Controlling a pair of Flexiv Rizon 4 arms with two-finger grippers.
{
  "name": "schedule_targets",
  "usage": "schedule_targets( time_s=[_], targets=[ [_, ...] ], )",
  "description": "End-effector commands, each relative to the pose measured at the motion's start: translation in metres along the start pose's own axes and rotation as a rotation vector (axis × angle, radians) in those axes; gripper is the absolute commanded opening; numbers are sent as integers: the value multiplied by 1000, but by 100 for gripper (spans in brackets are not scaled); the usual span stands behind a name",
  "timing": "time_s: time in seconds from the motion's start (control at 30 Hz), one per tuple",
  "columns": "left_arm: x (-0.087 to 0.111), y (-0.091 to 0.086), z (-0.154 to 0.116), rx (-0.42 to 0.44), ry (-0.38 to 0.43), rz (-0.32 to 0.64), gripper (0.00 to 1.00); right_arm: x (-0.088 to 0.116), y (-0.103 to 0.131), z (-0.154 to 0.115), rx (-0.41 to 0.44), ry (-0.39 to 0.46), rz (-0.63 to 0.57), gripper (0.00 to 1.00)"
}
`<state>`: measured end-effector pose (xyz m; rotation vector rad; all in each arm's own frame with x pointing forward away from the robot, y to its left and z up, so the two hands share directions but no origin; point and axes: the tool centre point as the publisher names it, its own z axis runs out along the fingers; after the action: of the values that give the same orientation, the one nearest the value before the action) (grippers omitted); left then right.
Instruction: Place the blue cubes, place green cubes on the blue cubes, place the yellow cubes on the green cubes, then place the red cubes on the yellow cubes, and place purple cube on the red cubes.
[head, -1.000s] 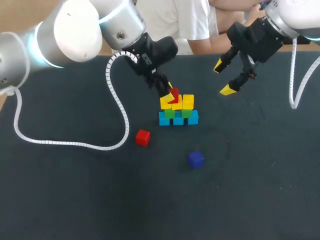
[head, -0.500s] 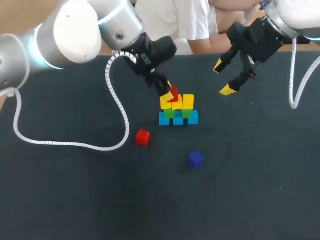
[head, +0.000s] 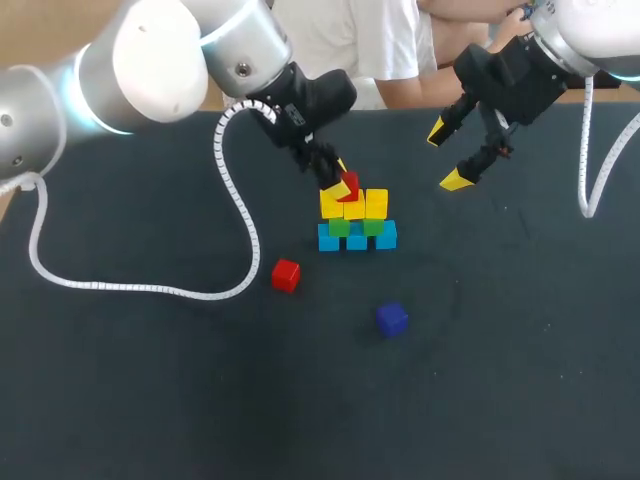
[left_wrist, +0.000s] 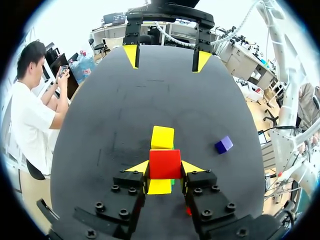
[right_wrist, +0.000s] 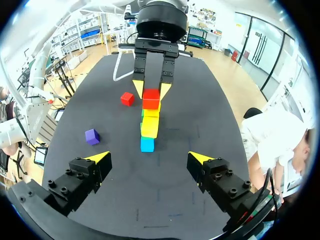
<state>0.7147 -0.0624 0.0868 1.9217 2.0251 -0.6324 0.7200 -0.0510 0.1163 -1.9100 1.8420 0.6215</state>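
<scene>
A matte, dark charcoal tabletop (head: 150, 400) carries everything. Near its middle, a small bright red cube (head: 347, 187) is clamped in the left claw (head: 343, 184), with one yellow-tipped finger pressed to each of two opposite sides. The left wrist view shows the same grip, the cube sitting squarely between the tips. In the head view the cube is tilted and sits directly over the top row of a small stepped stack. Whether its underside touches that row I cannot tell.

The top row is made of square yellow cubes (head: 376, 203). Under them are green cubes (head: 372, 227), mostly hidden. At the base, three light blue cubes (head: 386, 236) stand side by side, not quite touching.

At 8 o'clock from the stack, apart from it, a loose red cube (head: 286, 275) lies flat on the tabletop. At 5 o'clock and farther out lies a single purple cube (head: 392, 318), turned slightly askew.

At 2 o'clock from the stack the right claw (head: 448, 155) hangs above the surface. Its fingers are spread wide and nothing is between them. Its own wrist view looks along the row of the stack, straight at the left claw.

A white ribbed cable (head: 140, 288) from the left arm loops over the tabletop at 9 o'clock from the stack. Its bend passes near the loose red cube.
</scene>
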Motion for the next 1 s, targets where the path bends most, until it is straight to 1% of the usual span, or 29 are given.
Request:
schedule_targets(
  time_s=[0.03, 0.57, 1.0],
  targets=[
    [-2, 5, 1, 11, 6, 1, 0, 0, 0, 0, -1, -1, -1, 100],
    [2, 1, -1, 11, 11, -6, 0, 0, 0, 0, -1, -1, -1, 100],
    [1, 3, 1, 16, 13, -4, 0, 0, 0, 0, -1, -1, -1, 100]
  ],
)
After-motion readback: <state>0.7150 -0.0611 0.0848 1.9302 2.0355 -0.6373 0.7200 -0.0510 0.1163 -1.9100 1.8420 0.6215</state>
